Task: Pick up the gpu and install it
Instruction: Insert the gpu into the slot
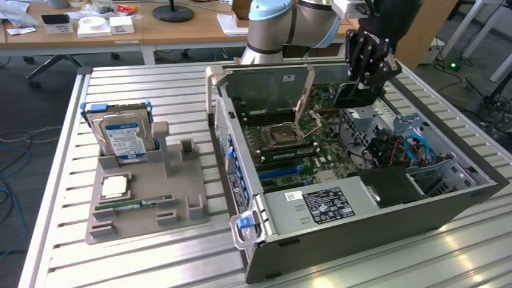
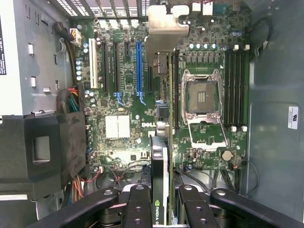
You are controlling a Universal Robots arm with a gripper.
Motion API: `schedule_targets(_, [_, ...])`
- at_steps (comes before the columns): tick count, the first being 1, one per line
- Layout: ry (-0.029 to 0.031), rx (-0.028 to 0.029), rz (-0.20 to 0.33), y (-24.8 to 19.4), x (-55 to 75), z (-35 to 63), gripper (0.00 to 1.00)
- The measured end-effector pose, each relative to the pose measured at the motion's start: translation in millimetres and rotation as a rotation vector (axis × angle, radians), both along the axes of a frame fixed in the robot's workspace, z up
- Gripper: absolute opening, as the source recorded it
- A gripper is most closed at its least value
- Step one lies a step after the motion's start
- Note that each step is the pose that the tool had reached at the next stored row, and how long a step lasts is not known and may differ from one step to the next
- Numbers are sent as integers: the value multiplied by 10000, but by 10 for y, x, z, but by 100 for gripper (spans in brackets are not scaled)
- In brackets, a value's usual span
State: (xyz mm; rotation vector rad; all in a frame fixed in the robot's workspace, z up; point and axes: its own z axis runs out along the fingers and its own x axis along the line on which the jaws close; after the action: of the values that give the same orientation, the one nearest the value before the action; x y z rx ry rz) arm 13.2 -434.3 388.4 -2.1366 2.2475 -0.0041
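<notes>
Gripping the gpu (image 2: 159,161) by its two flat faces, the claw (image 2: 162,194) is closed narrowly on the card and holds it on edge above the motherboard (image 2: 123,128), inside the open computer case (image 1: 352,231). In the exterior view this sits in the upper right of the frame, where the black claw reaches down into the far end of the case with the dark card held beneath it. Seen from the wrist, the card runs away from the claw as a thin line and ends in its silver bracket (image 2: 164,28) near the case's vented wall. It lies between a long blue slot (image 2: 138,66) and the open processor socket (image 2: 204,99). Whether the card touches the board cannot be told. The case lies on its side on a slatted metal table (image 1: 120,264). In the left half of the exterior frame, well apart from the case, a grey holder (image 1: 148,219) carries an upright hard drive (image 1: 124,141), a processor chip (image 1: 116,187) and a green memory stick (image 1: 144,204).
</notes>
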Motion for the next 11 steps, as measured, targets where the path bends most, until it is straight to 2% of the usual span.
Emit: schedule_targets(11, [-70,4,1,0,-40,-60,27])
